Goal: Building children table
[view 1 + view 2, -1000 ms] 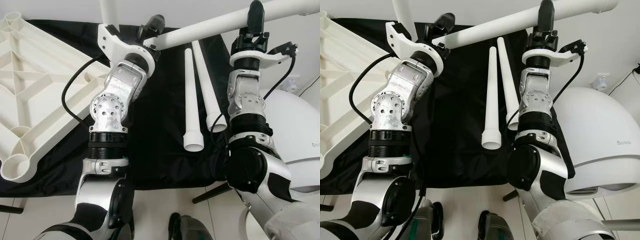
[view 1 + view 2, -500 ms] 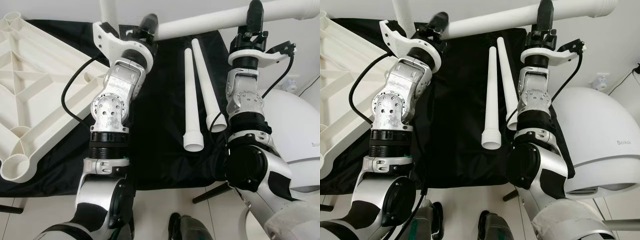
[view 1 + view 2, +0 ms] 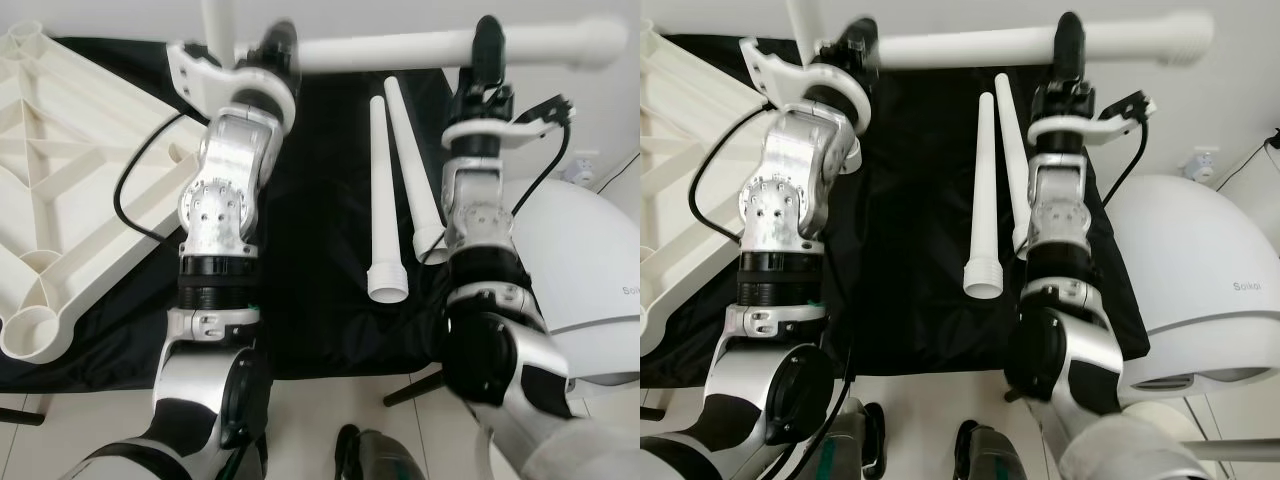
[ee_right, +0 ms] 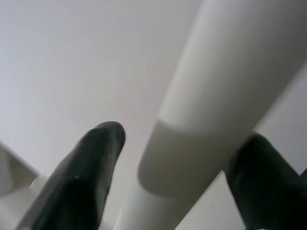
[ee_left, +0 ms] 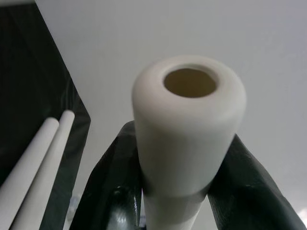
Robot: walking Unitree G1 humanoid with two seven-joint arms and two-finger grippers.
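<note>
1. A long white leg [image 3: 400, 48] runs nearly level across the top of the frame, held up by both arms.
2. The left hand [image 3: 275, 45] grips the leg's thin end at upper centre-left; in the left wrist view the black fingers [image 5: 111, 191] press on both sides of the hollow tip [image 5: 189, 82].
3. The right hand [image 3: 487, 45] sits at upper right, around the thicker part of the same leg. In the right wrist view the leg [image 4: 211, 110] passes between two black fingers [image 4: 81, 172], with a gap on one side, so I cannot tell how firmly it clamps.
4. Two more legs [image 3: 385, 190] lie side by side, just touching, on a black cloth [image 3: 310, 280] in the centre of the frame, wide ends toward the bottom.
5. The white tabletop [image 3: 50, 170] lies upside down at left, partly on the cloth, ribs and round sockets facing up.
6. A white domed object [image 3: 590, 270] stands at right, beside the cloth.
</note>
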